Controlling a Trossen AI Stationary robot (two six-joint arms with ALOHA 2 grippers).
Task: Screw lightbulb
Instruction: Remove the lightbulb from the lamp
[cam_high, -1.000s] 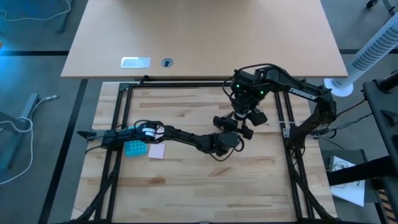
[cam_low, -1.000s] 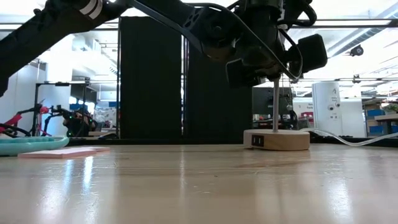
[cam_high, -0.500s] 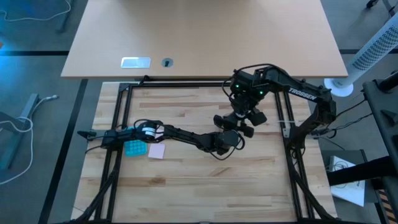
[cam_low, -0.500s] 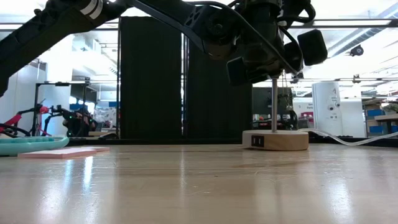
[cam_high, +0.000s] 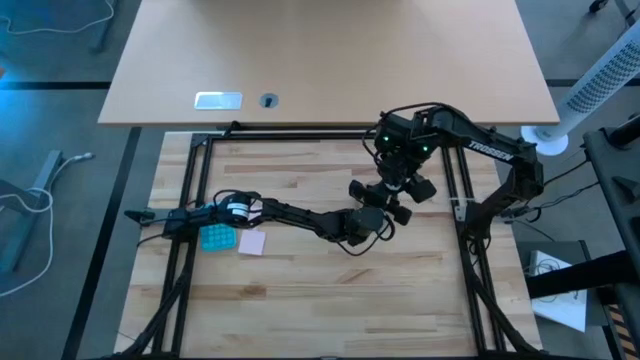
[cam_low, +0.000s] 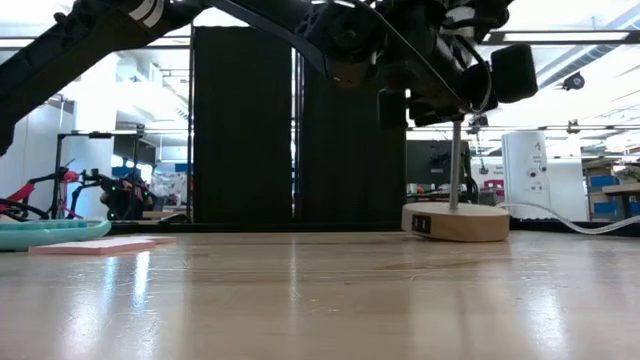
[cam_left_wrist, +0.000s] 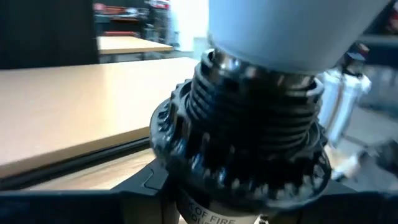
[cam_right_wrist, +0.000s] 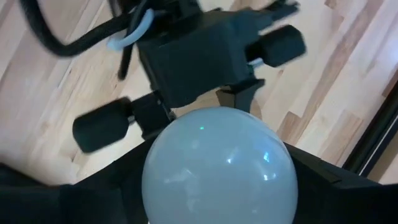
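- Lightbulb: held from above by right gripper fingers, threads entering socket.
- Left gripper: fingers clamped on socket.
- Next, likely: twist bulb home.

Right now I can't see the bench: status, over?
Right gripper grips lightbulb from above. Left gripper shut on black socket below. Bulb threads sit in the socket. Nothing obstructing.

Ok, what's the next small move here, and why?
Most likely the right gripper twists the lightbulb deeper in. It grips the white globe from above, and the bulb's screw threads show exposed above the black socket, so it doesn't look seated. The left gripper is at the socket.
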